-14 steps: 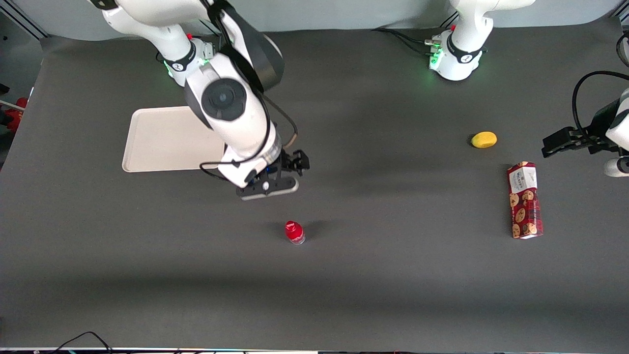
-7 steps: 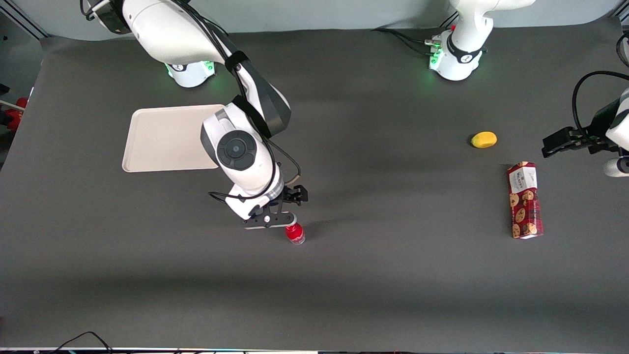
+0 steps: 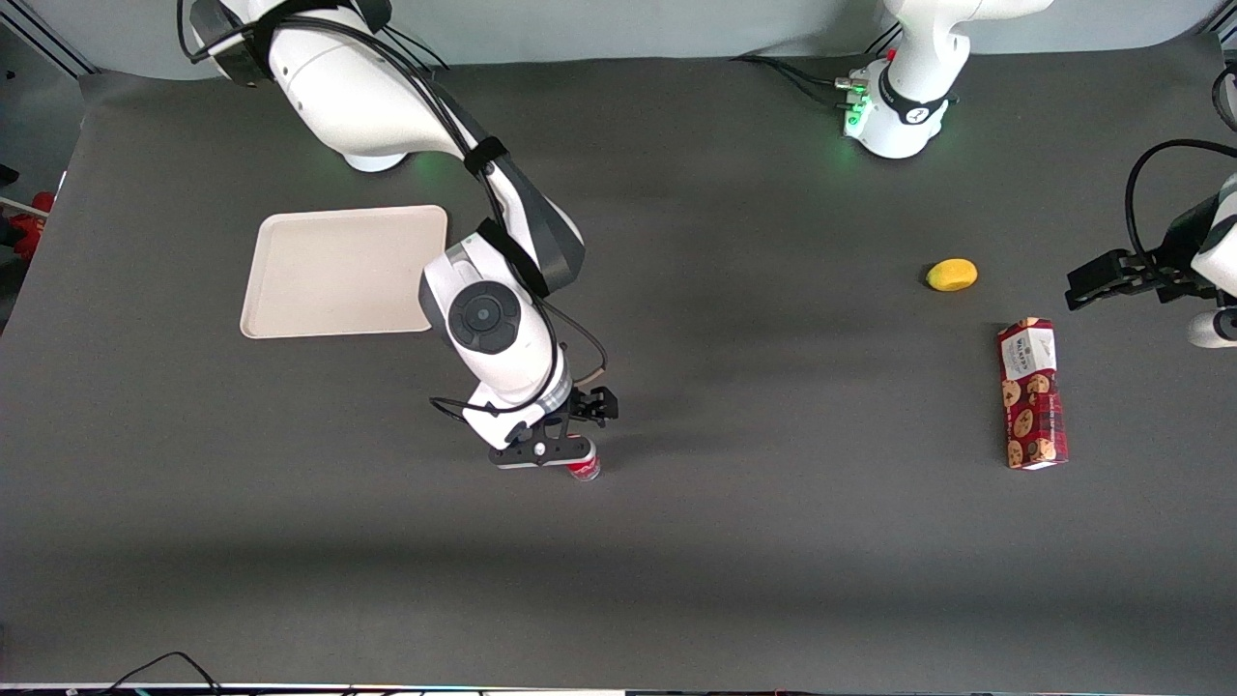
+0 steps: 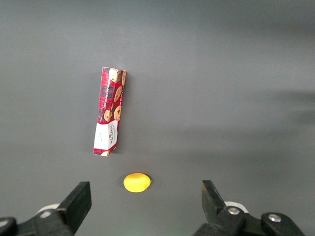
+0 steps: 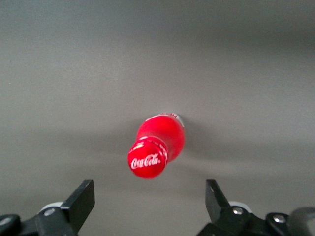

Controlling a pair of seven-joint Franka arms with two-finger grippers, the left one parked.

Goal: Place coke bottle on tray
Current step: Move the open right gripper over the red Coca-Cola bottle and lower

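Note:
The coke bottle (image 3: 585,470) stands upright on the dark table mat, nearer to the front camera than the tray (image 3: 319,280). In the front view only its lower red part shows under the gripper (image 3: 543,454), which hangs just above and beside it. In the right wrist view the coke bottle (image 5: 158,145) shows from above, with white script on its red cap. There the gripper (image 5: 147,200) is open, its two black fingertips (image 5: 82,199) spread wide with nothing between them, and the cap lies just ahead of the gap. The cream tray holds nothing.
Toward the parked arm's end of the table lie a small yellow fruit (image 3: 952,275) and a red cookie box (image 3: 1032,394), flat on its side. The left wrist view also shows the yellow fruit (image 4: 136,182) and the cookie box (image 4: 109,118).
The working arm has swung away from the tray toward the front camera and come down over the coke bottle, now covering its top. The bottle has not moved.

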